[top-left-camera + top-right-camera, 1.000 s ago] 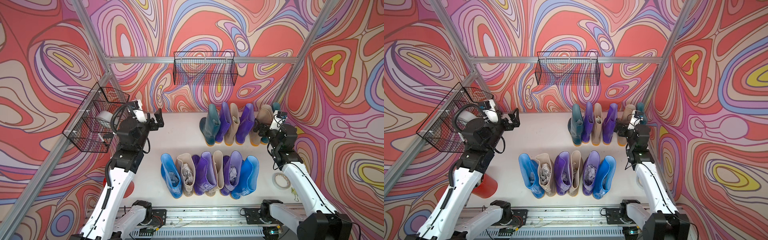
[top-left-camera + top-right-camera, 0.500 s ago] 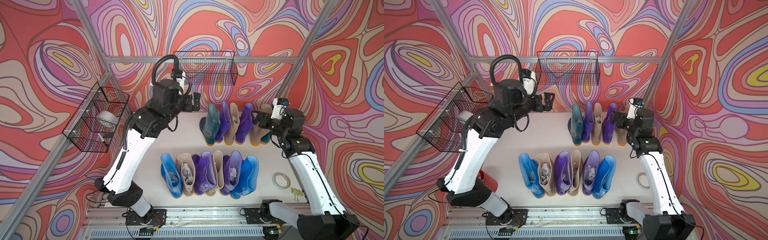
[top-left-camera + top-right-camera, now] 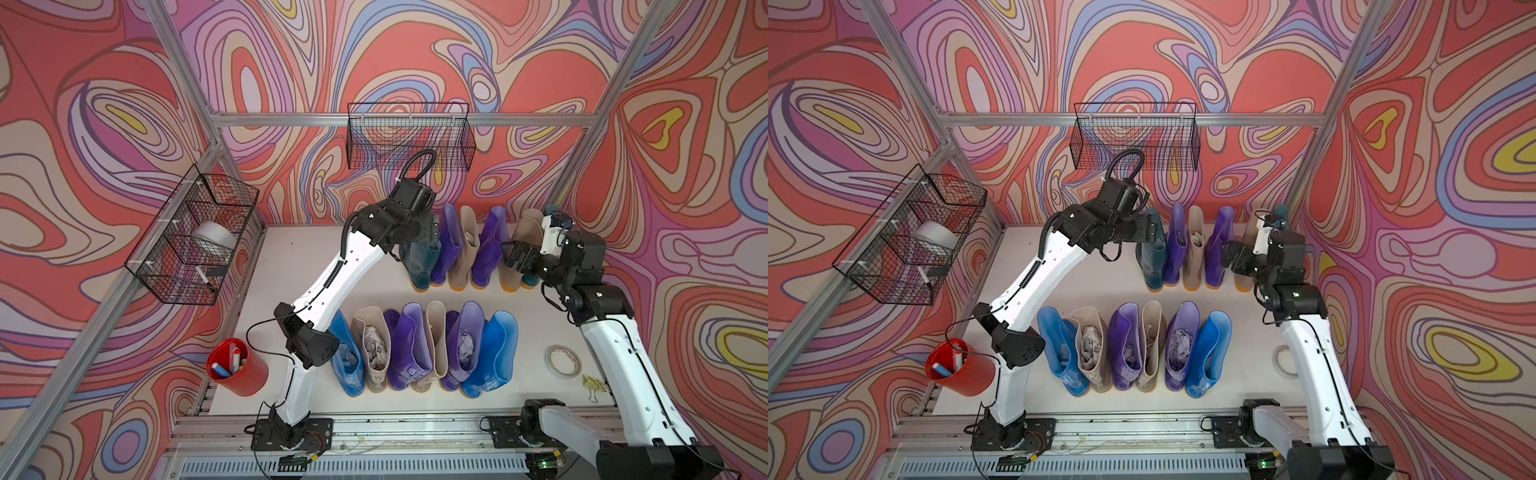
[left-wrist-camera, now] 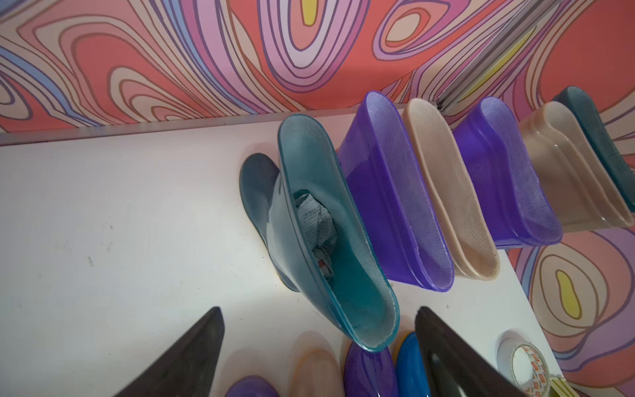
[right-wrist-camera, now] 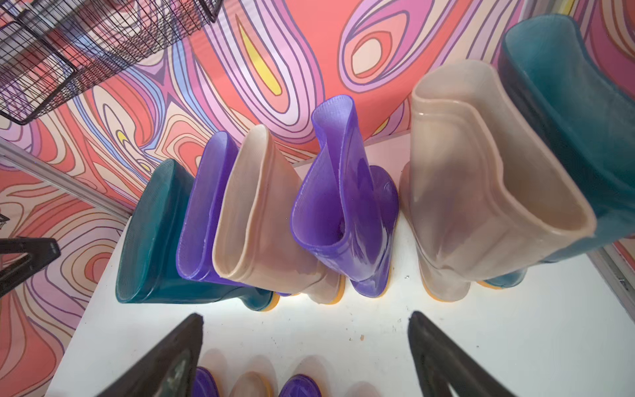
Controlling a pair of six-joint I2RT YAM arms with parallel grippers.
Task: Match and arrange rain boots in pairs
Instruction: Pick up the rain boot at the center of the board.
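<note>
Twelve rain boots [image 3: 409, 345] stand in two rows at centre frame. The left gripper [image 4: 319, 307], jaws spread, hangs by the upper row's leftmost teal boot [image 4: 309, 154]; the right gripper [image 5: 305, 313] gapes empty.

You are looking into a booth whose left, far and right walls carry swirling wallpaper [image 3: 374, 50] in red, pink, lilac, blue and yellow, framed by aluminium rails [image 3: 291, 119]. A black wire basket [image 3: 409, 137] hangs on the far wall and a side wire basket [image 3: 183, 266] on the left wall. The white tabletop [image 3: 291, 253] is evenly lit and faintly scuffed.
</note>
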